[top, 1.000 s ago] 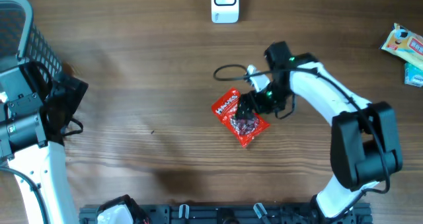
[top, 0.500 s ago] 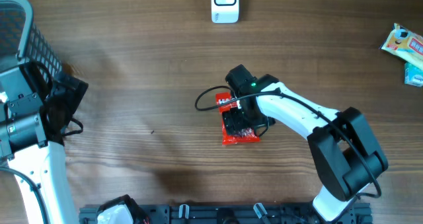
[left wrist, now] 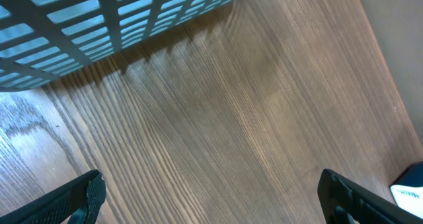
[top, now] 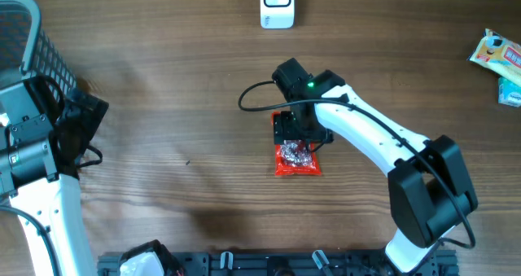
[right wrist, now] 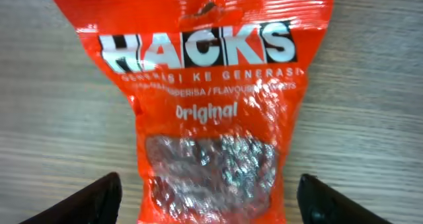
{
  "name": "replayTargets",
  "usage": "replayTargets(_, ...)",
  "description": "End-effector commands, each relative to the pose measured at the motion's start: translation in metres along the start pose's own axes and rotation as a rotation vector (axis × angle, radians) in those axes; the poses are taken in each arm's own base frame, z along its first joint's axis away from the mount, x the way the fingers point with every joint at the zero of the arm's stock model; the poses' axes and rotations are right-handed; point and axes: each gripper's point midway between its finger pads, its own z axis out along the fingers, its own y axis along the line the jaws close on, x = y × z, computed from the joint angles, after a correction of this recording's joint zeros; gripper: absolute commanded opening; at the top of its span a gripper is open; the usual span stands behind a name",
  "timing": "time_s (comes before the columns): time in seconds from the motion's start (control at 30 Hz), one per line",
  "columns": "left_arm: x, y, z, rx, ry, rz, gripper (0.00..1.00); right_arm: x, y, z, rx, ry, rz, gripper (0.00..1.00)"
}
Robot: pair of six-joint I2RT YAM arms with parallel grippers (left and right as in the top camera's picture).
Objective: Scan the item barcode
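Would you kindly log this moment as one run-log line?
right gripper: open over red foil Hacks sweet packet lying on wooden table | left gripper: open, empty, near grey mesh basket | barcode: not visible

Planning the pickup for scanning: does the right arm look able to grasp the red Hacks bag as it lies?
Probably yes: the right gripper hangs directly over the bag, jaws spread on either side, nothing in the way.

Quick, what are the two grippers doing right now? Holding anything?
Left gripper: open, empty.
Right gripper: open over the candy bag, not gripping it.
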Motion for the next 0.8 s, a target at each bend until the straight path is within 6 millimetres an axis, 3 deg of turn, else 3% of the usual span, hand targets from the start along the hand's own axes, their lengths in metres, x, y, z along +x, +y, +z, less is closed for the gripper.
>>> replayTargets(0.0, -0.003, 0.003, 0.001, -0.013, -0.01, -0.018, 1.0, 0.009, -0.002, 0.015, -0.016, 0.024, 0.039, 0.84)
replayTargets(0.2, -0.003, 0.003, 0.001, -0.013, -0.01, -0.018, 1.0, 0.011, -0.009, 0.029, 0.004, 0.008, 0.045, 0.68)
replayTargets(0.37, -0.003, 0.003, 0.001, -0.013, -0.01, -0.018, 1.0, 0.018, -0.023, 0.041, 0.058, 0.007, 0.049, 0.62)
replayTargets(0.43, -0.003, 0.003, 0.001, -0.013, -0.01, -0.018, 1.0, 0.016, -0.022, 0.04, 0.054, -0.001, 0.048, 0.57)
replayTargets(0.57, -0.003, 0.003, 0.001, -0.013, -0.01, -0.018, 1.0, 0.016, -0.022, 0.039, 0.054, 0.001, 0.049, 0.36)
replayTargets(0.77, -0.003, 0.003, 0.001, -0.013, -0.01, -0.018, 1.0, 0.006, -0.015, 0.021, 0.048, -0.01, 0.026, 0.31)
